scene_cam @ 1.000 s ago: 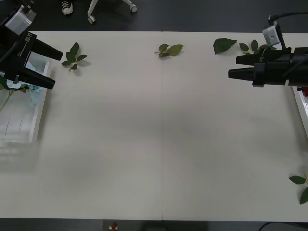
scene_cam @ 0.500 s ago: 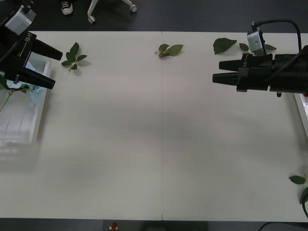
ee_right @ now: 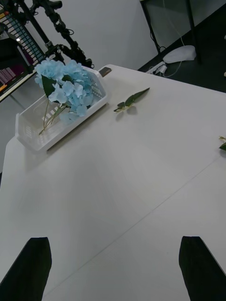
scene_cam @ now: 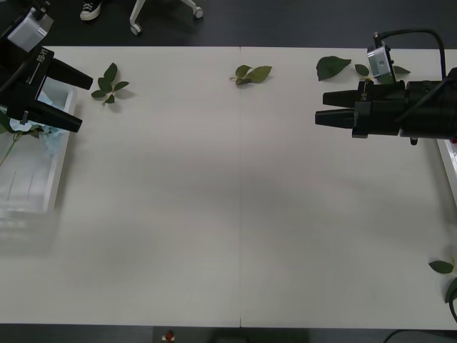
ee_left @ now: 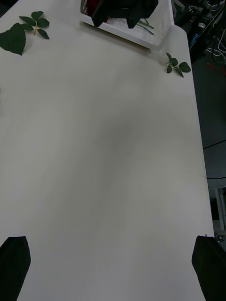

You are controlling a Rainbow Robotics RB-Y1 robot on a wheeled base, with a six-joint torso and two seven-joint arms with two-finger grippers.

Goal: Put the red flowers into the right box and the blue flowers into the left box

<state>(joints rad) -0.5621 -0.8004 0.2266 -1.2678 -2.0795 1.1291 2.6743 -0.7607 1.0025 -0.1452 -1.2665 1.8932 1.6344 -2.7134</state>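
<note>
White bench runs wide and bare across the middle, with leaf sprigs scattered along its far edge. Blue flowers lie in the left box at the bench's left end — pale heads bunched at the box's far end, stems trailing along its floor. Above that box hangs the left hand, black fingers spread wide and empty. The right box sits at the opposite end; in the front view just its thin pale rim shows at the edge. Something red shows inside it in the left wrist view, half hidden — whether these are the red flowers cannot be told. The right hand points out over the bench from that side, near a big leaf, fingers apart and holding nothing.
</note>
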